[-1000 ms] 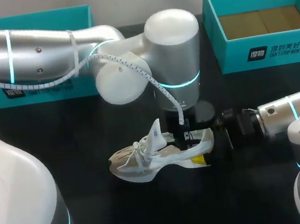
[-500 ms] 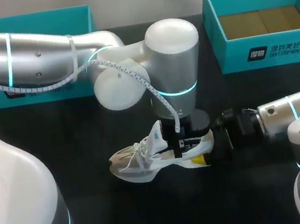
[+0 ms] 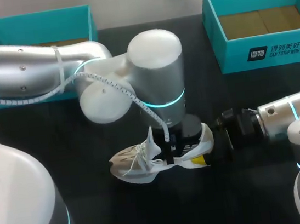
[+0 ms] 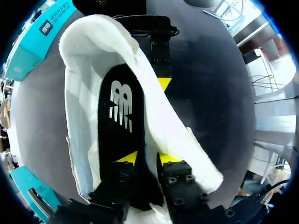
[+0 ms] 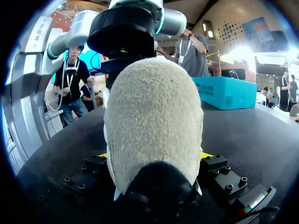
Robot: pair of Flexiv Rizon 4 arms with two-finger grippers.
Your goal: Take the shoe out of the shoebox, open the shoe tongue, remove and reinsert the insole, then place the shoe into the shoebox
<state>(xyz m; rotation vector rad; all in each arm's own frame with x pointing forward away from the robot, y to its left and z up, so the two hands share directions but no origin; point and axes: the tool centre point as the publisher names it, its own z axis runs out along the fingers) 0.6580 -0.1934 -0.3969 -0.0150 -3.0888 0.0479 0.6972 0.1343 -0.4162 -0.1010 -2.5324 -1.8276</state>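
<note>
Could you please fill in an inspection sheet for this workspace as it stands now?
Surface: black table, bare around the shoe.
Job's things: shoe on its sole mid-table, out of both boxes; black insole inside it; left box and right box at the back, the right one empty.
Clutter: nothing seen.
Grippers: left gripper down in the shoe's opening at the insole; right gripper shut on the heel.
Cables: white cable runs along the left arm, clear of the shoe.
Surroundings: nothing seen reaching over the table.
</note>
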